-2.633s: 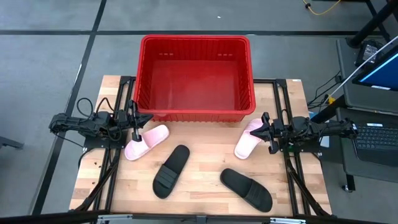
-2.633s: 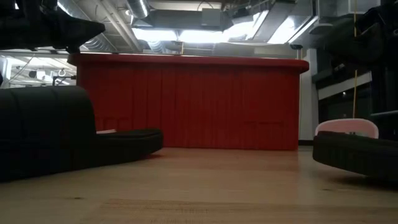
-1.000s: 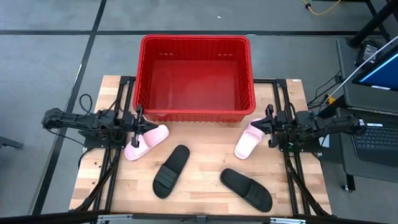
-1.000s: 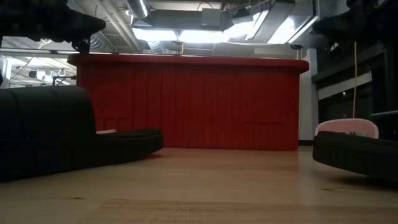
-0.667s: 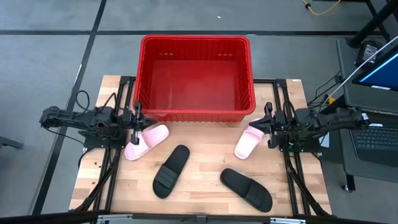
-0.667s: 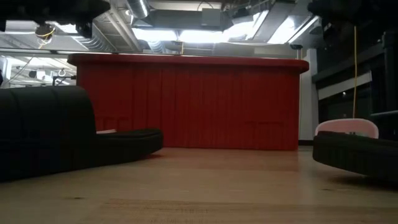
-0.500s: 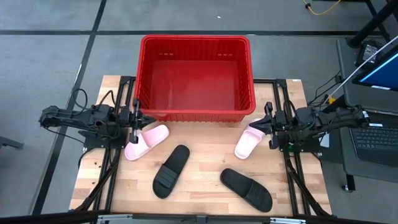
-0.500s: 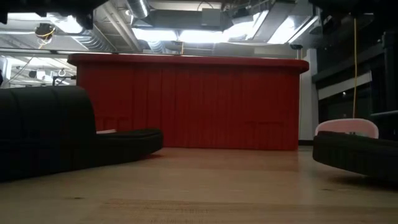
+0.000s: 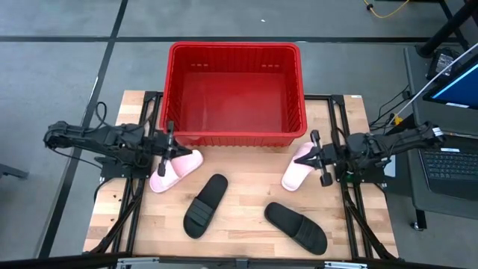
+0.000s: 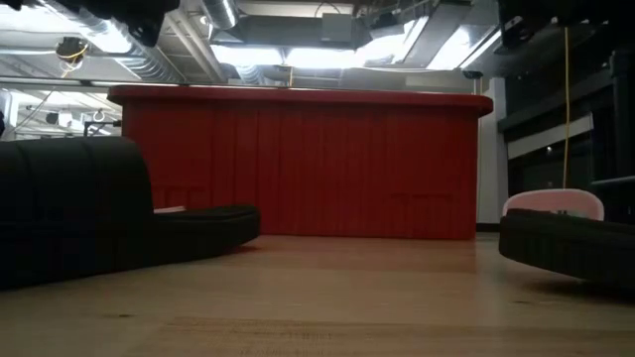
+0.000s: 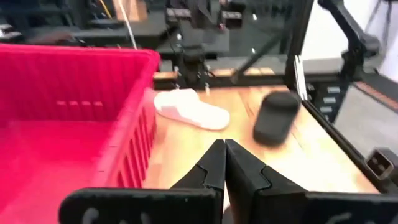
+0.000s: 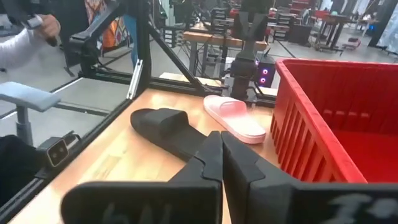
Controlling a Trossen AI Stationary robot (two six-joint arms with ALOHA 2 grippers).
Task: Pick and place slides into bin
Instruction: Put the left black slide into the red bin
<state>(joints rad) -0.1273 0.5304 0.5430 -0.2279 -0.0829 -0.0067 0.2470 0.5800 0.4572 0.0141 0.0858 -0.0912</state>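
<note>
The red bin [image 9: 234, 93] stands at the table's far middle. Two pink slides lie sole-down near its front corners, one on the left [image 9: 176, 170] and one on the right [image 9: 298, 169]. Two black slides lie sole-down nearer the front, one left of centre [image 9: 205, 205] and one right of centre [image 9: 296, 226]. My left gripper [image 9: 168, 149] is shut and empty above the left pink slide's far end, its fingers closed together in the left wrist view [image 11: 224, 163]. My right gripper [image 9: 314, 157] is shut and empty above the right pink slide, as the right wrist view [image 12: 219, 155] shows.
Bare wooden table [image 9: 243, 187] lies between the slides. The bin's near wall [image 10: 298, 164] fills the middle of the low view. Black frame rails [image 9: 351, 217] run along both table sides. A person's sleeve [image 12: 22, 34] shows beyond the table's front side.
Both grippers have risen; in the low view they now show only at the top of the picture. My right gripper has also gone a little toward the table's left, over the right pink slide. The slides and the bin have stayed where they were.
</note>
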